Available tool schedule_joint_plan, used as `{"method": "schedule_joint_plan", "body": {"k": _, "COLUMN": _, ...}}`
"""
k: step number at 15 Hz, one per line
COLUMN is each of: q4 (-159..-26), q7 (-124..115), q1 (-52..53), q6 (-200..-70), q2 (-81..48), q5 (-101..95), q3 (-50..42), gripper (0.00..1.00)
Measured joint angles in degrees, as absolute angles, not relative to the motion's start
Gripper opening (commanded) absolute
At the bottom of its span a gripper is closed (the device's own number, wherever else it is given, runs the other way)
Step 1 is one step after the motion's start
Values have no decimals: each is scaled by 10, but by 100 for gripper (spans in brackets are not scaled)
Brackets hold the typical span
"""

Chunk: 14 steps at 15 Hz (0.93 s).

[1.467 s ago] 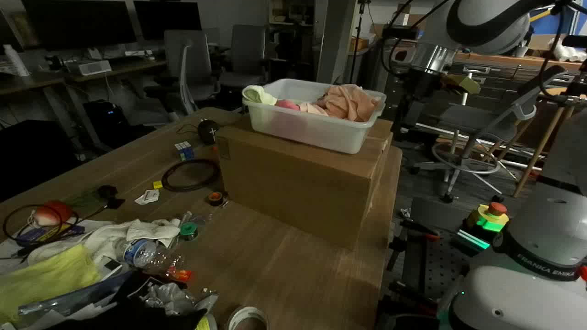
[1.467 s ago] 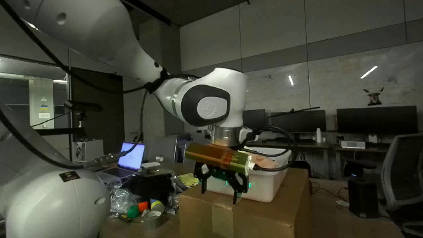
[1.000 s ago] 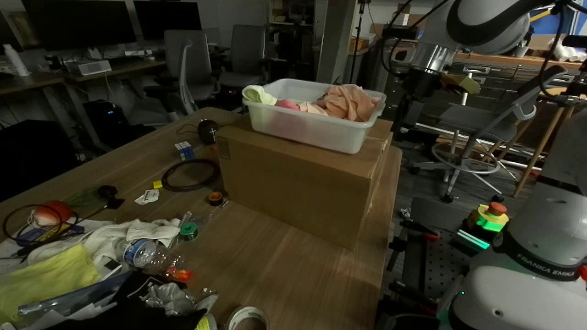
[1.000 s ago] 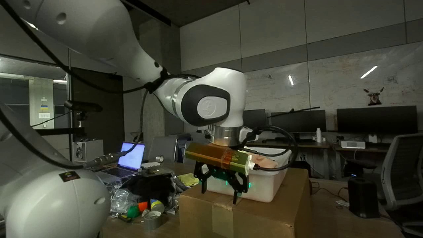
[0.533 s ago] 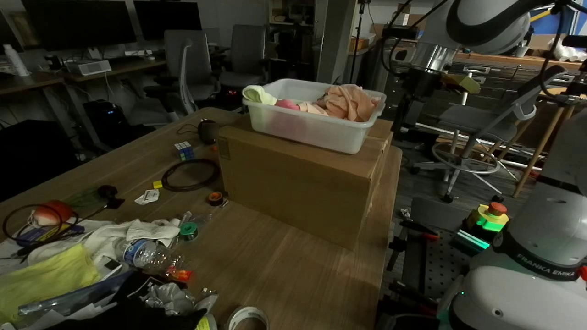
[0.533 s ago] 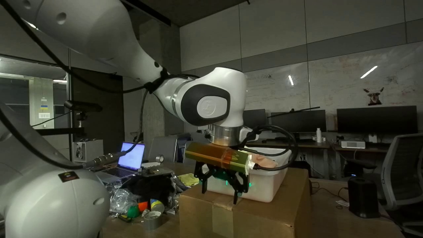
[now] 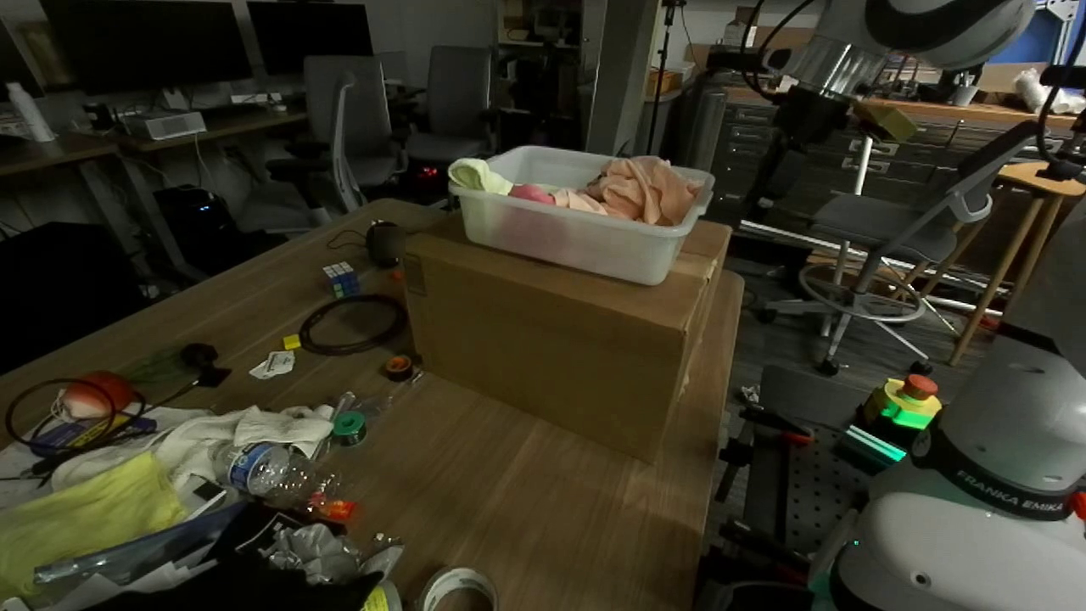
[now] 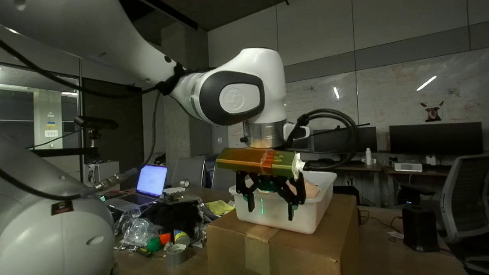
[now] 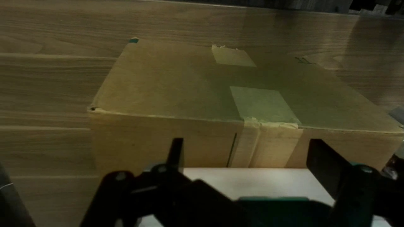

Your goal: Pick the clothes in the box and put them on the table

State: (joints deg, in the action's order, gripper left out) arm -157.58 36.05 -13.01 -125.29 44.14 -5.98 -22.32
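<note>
White arm (image 8: 139, 57) aloft, gripper (image 8: 271, 213) downward, seemingly near tub (image 8: 310, 215).

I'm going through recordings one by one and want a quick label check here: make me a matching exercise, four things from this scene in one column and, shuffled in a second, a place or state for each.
Things:
1. gripper
2. plastic tub
3. peach cloth
4. laptop

Places and states:
A. lying in the tub
B. screen lit
C. open, jaws apart
D. standing on the cardboard box

Right pairs: 1-C, 2-D, 3-A, 4-B.
</note>
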Motion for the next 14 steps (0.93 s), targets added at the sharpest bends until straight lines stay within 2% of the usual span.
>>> {"method": "schedule_joint_plan", "body": {"k": 7, "q4": -1571, "q7": 395, "q1": -129, "q6": -1251, "q2": 586, "q5": -87, "q3": -209, "gripper": 100}}
{"method": "schedule_joint_plan", "body": {"k": 14, "q4": -1568, "q7": 396, "q1": -29, "q6": -1257, "q2": 632, "q5": -86, "q3": -183, "gripper": 100}}
